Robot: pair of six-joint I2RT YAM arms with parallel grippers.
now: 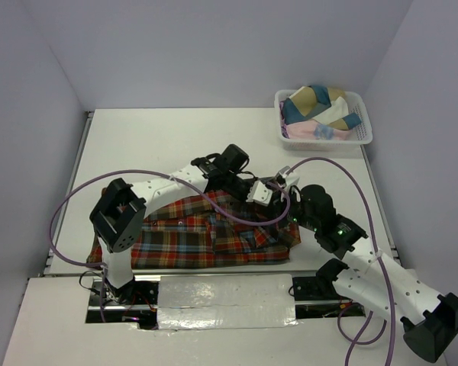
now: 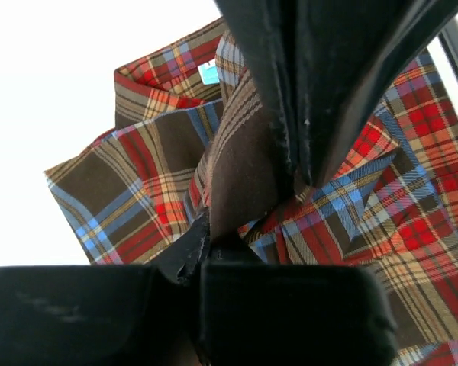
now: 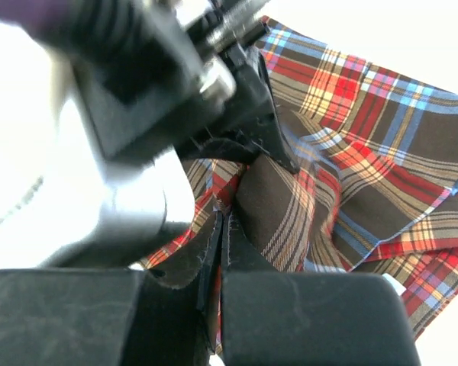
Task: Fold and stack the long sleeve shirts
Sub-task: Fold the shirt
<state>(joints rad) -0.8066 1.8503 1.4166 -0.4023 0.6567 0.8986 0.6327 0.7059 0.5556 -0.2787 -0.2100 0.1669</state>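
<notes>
Top external: your left gripper [image 1: 269, 197] and right gripper [image 1: 290, 194] are pinching the red-orange plaid flannel shirt [image 1: 183, 236] side by side, at its corner nearest the white slotted basket [image 1: 320, 141].

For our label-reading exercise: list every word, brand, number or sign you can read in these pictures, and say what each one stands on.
No text can be read.
The plaid shirt has a small pale-blue tag at its collar, too small and blurred to read.
The white basket shows no writing.
</notes>
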